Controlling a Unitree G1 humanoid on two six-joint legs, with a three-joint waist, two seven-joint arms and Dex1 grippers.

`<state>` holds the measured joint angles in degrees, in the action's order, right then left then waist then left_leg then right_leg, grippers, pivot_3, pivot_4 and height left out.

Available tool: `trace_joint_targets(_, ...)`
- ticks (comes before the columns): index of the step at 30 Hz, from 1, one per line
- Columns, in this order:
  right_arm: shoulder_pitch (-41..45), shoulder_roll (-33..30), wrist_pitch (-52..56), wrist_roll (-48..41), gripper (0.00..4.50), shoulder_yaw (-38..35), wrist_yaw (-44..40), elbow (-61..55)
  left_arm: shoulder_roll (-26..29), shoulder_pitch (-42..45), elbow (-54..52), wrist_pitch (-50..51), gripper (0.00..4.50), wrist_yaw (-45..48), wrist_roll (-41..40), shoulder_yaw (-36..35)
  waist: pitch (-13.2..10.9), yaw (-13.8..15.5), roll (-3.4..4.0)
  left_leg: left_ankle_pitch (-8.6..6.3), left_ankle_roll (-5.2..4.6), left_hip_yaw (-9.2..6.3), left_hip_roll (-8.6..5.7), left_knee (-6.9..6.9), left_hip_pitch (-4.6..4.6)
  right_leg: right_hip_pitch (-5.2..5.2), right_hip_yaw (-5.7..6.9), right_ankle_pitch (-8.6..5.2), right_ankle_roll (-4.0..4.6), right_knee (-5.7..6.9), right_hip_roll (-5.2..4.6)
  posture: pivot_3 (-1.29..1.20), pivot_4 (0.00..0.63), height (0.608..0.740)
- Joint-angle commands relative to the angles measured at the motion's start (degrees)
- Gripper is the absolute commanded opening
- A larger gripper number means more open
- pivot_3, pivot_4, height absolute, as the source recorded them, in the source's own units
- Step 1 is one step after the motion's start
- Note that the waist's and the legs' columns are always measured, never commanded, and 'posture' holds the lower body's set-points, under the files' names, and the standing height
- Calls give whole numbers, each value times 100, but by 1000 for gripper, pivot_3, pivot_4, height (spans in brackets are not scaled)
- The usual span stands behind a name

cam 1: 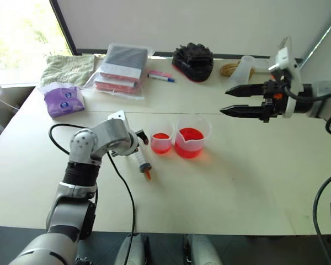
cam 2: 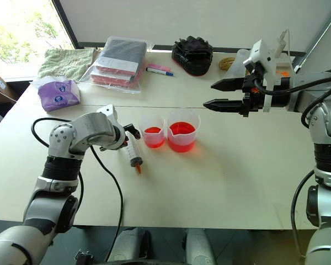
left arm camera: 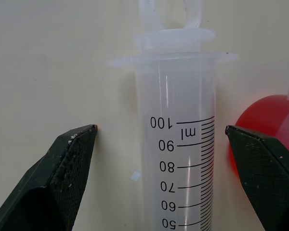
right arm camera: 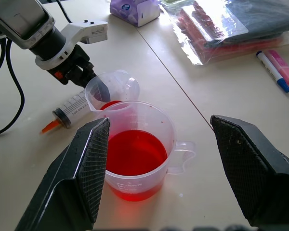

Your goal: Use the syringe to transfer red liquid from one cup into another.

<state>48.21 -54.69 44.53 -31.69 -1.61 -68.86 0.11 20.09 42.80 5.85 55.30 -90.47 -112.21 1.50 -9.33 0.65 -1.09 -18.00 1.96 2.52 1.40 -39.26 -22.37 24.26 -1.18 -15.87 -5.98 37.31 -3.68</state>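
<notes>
- Nearest our front edge of the table (cam 1: 254, 199), the syringe (cam 1: 142, 163) lies flat, orange tip towards us, plunger end under the left gripper (cam 1: 142, 138).
- Left wrist view: the barrel sits between that gripper's fingers (left arm camera: 70, 166) with gaps on both sides, so they are open and not yet gripping.
- We'd centre on the barrel just below the flange, close squarely, and lift without dragging the tip; the smaller cup is just beside it, so keep the outer finger off its wall.
- Just past the syringe: the narrower cup (cam 1: 160, 138) and the wider spouted cup (cam 1: 192, 135) stand side by side, nearly touching; we can't tell if they do. Both hold red liquid (right arm camera: 135, 153).
- Right gripper (cam 1: 227, 101) hovers past the cups, fingers spread wide, holding nothing.
- Count: one syringe, two red-filled cups, two grippers.
- Far edge: one purple pack (cam 1: 63, 99), one green cloth (cam 1: 69, 68), one bagged stack (cam 1: 121, 67), one blue-capped pen (cam 1: 161, 78), one black bundle (cam 1: 193, 61).
</notes>
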Motion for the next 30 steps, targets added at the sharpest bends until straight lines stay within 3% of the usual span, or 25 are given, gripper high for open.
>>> trace_joint_targets(1, 99, -6, -99, 4, 3486, -123, 12, -79, 102, -27, -215, -117, 2988, -203, -79, 26, 0, 1, 0, 0, 0, 0, 0, 0, 0, 0, 0, 0, 0, 0, 0, 0, 150, 740)
trace_joint_targets(5, 114, -2, -100, 5, 3486, -123, 15, -82, 126, -100, -307, -188, 1534, -203, -79, 57, 0, -5, 0, 0, 0, 0, 0, 0, 0, 0, 0, 0, 0, 0, 0, 0, 150, 740)
trace_joint_targets(6, 122, 2, -100, 5, 3486, -122, 17, -78, 127, -131, -319, -216, 1471, -203, -79, 60, 0, -5, 0, 0, 0, 0, 1, 0, 0, 0, 0, 0, 0, 0, 1, 0, 150, 740)
trace_joint_targets(15, 155, 43, -116, 15, 3486, -99, 26, -34, 503, 35, -279, -485, 1456, -203, -79, -351, 1, -19, 1, 0, 0, 0, 3, 0, 2, 0, 0, 0, 0, 1, 5, 0, 150, 740)
trace_joint_targets(18, 167, 94, -144, 24, 3486, -93, 54, -17, 527, 371, -99, -178, 1456, -203, -79, -777, 1, -4, 1, 0, 0, 0, 3, 0, 2, 0, 1, 0, 0, 1, 6, 0, 150, 740)
trace_joint_targets(22, 129, 184, -149, -5, 3486, -147, 148, -78, 1043, 946, 522, 792, 1456, -202, -79, -1310, 0, -2, 1, 0, -1, -1, 0, -2, 0, -2, 2, 0, 0, 0, 6, 0, 150, 740)
trace_joint_targets(26, -15, 248, -141, -75, 3486, -248, 327, -246, 2076, 1896, 1299, 1664, 1456, 1062, 5, -805, -2, -27, -3, 0, -1, -6, -1, 2, -2, -1, 12, 0, 0, 0, 13, 0, 150, 740)
trace_joint_targets(30, -246, 296, -81, -169, 3486, -433, 568, -503, 2240, 2684, 1260, 2026, 1456, 3178, 1685, -314, 0, 20, 0, 1, -1, -1, -17, 4, -3, -12, 19, 0, 0, -2, 11, 0, 150, 740)
